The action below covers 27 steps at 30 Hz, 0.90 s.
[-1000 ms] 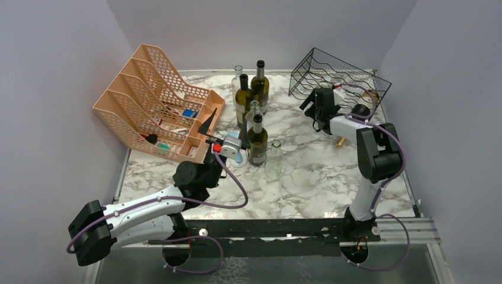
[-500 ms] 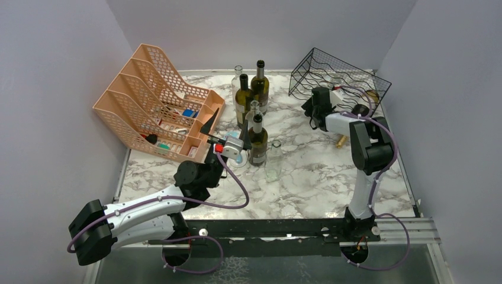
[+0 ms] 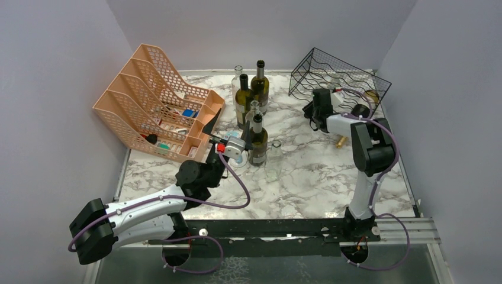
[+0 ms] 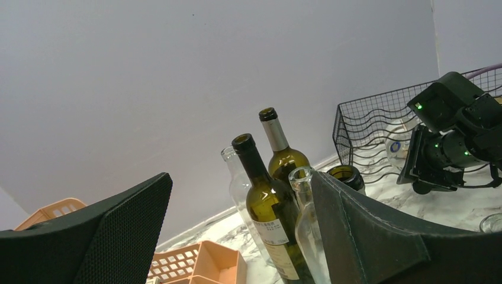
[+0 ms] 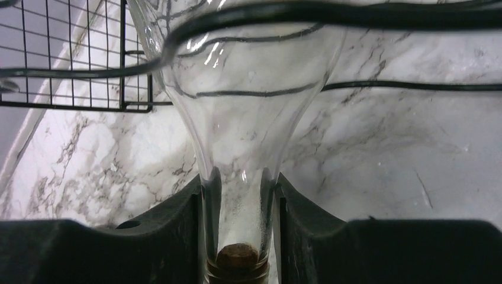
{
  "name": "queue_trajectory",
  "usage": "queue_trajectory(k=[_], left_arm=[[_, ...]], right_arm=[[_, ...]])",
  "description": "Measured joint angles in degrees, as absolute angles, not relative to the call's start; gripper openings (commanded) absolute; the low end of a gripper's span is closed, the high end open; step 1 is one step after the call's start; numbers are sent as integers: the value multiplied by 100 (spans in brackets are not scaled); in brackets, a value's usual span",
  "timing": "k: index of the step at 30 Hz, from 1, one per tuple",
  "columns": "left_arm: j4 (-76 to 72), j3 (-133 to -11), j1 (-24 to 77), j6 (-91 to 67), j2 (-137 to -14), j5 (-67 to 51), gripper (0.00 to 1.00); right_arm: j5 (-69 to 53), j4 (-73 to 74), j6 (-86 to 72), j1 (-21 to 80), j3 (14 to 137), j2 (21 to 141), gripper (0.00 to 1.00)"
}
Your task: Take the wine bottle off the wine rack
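Wine bottle (image 5: 240, 106) neck pinched by R gripper (image 5: 238, 190), body lying in wine rack (image 3: 332, 66).

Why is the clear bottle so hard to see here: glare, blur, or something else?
Right wrist view: sharp, but the clear bottle lets the marble table show through, with white glints on its shoulder. Top external view: evenly lit, yet the wine rack wires and right arm hide most of it.
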State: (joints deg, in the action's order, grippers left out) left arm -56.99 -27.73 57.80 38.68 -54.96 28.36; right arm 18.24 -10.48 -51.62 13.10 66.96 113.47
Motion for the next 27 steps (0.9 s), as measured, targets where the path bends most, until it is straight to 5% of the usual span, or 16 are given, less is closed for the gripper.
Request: queue_trajectory(k=[27], left_arm=[[-5638,-2773,5774,3774,-5590,2746,92]], right_arm=[[913,-432,-5087,1645,4829,9417,22]])
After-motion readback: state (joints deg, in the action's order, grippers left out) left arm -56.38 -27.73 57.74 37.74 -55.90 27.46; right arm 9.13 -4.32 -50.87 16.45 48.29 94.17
